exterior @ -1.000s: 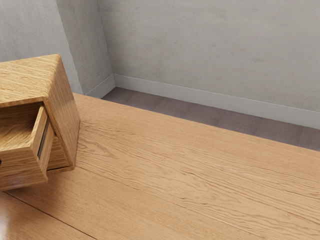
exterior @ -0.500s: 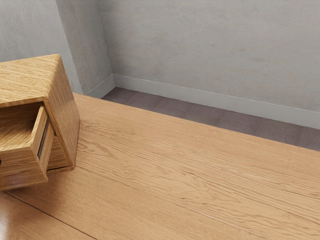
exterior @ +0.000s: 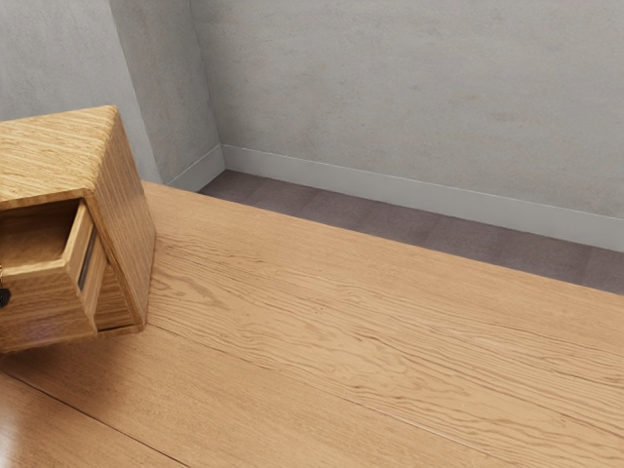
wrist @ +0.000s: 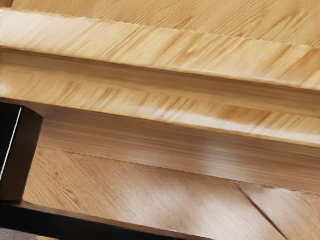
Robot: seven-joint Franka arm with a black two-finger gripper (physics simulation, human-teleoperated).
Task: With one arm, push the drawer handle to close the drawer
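The light-brown, straight-grained wooden drawer [exterior: 41,317] stands partly out of the front of the wooden cabinet [exterior: 125,210], with a dark handle [exterior: 4,297] on its face. The robot's hand is close to the cabinet, its camera aimed obliquely down. The exterior view's left edge crops cabinet, drawer and handle; whether the gripper's jaws are open or closed cannot be told.

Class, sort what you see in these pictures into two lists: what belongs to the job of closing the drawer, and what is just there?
Belongs to the job:
- drawer, partly open
- dark handle on its front
- wooden cabinet that houses it

Just there:
- table
- grey wall
- skirting board
- dark floor
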